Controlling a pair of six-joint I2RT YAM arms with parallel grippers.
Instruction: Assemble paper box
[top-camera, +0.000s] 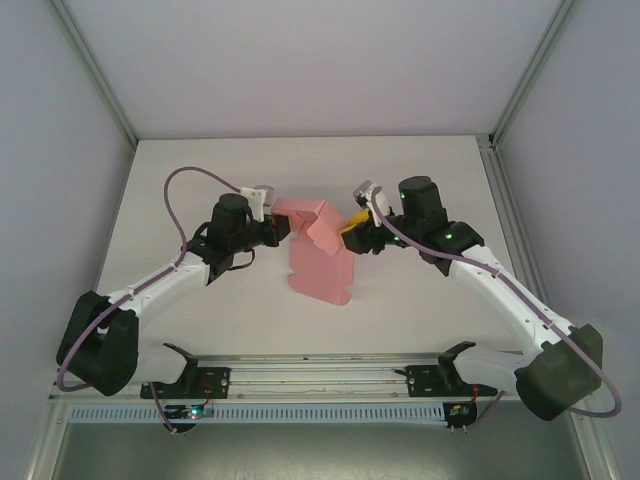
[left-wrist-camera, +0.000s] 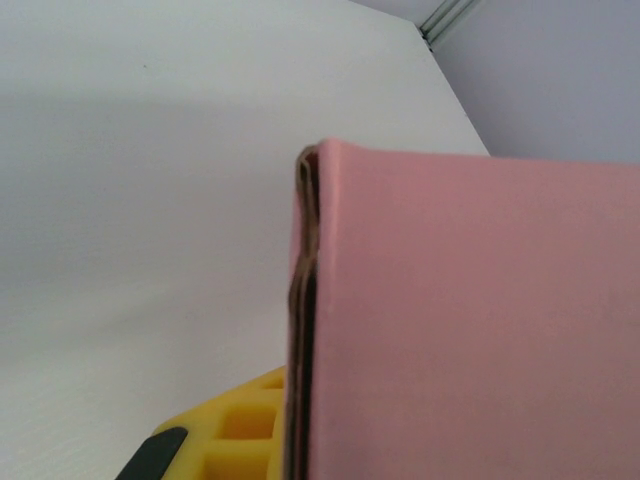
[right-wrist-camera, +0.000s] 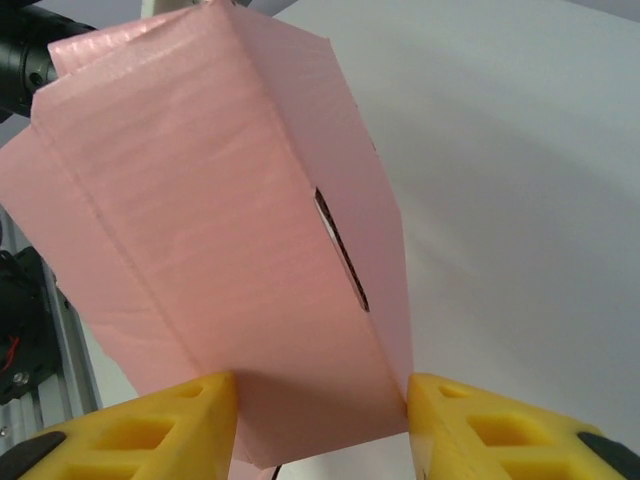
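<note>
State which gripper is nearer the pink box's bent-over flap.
Right. The right gripper is part open around that flap; the left gripper is clamped on the opposite edge.

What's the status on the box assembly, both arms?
Left end effector shut on paper box edge. Right end effector around its far end, fingers part open. Box partly folded. Nothing else in the way.

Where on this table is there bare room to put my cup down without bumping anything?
Free: the far strip of table behind the paper box, and the near patch between box and front rail. Crowded: the middle, where left arm and right arm meet at the box from either side.
</note>
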